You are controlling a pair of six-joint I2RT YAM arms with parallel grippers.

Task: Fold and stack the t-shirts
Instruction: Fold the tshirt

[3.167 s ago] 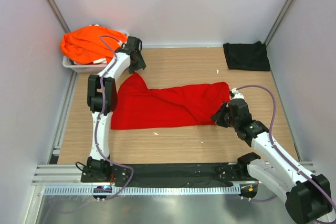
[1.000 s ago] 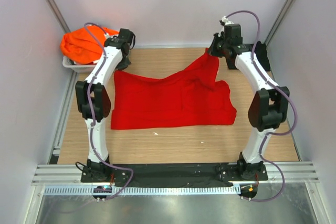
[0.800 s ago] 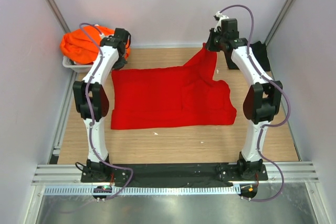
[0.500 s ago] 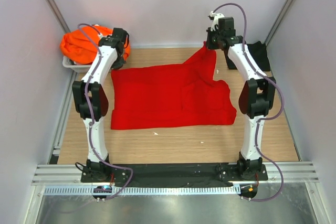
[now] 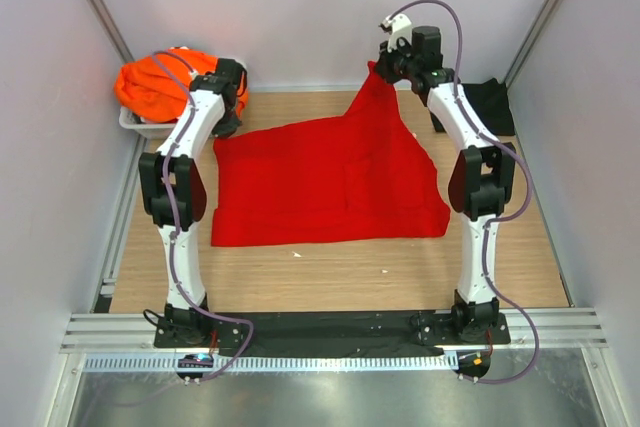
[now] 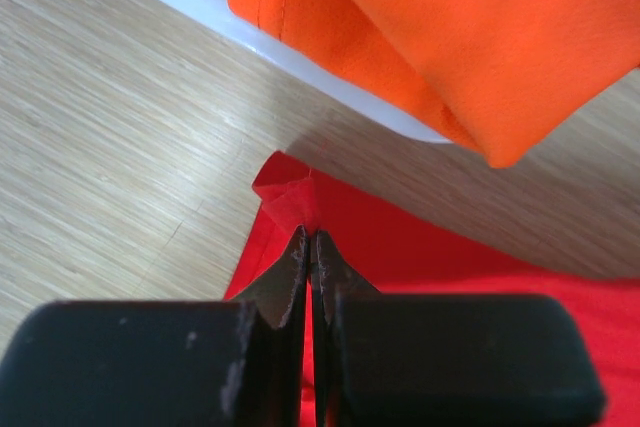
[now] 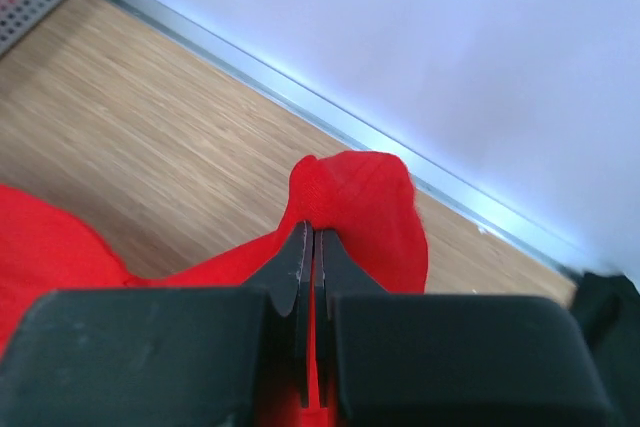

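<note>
The red t-shirt (image 5: 320, 182) lies spread across the wooden table, its far right corner lifted. My left gripper (image 5: 226, 129) is shut on the shirt's far left corner (image 6: 290, 192), low beside the tray. My right gripper (image 5: 380, 69) is shut on the far right corner (image 7: 350, 197), held up near the back wall. Orange t-shirts (image 5: 160, 82) are heaped in the tray, and the orange cloth (image 6: 450, 27) hangs over its rim in the left wrist view. A black t-shirt (image 5: 492, 105) lies folded at the far right, partly behind my right arm.
The grey tray (image 5: 150, 129) stands at the far left corner, with its pale rim (image 6: 330, 82) just past my left fingers. White walls close in on three sides. Small white specks (image 5: 296, 254) lie on the near wood.
My right gripper has risen and swung back towards the back wall, pulling the red shirt's right corner up and taut. The left gripper has pulled its corner towards the tray, flattening the far edge.
</note>
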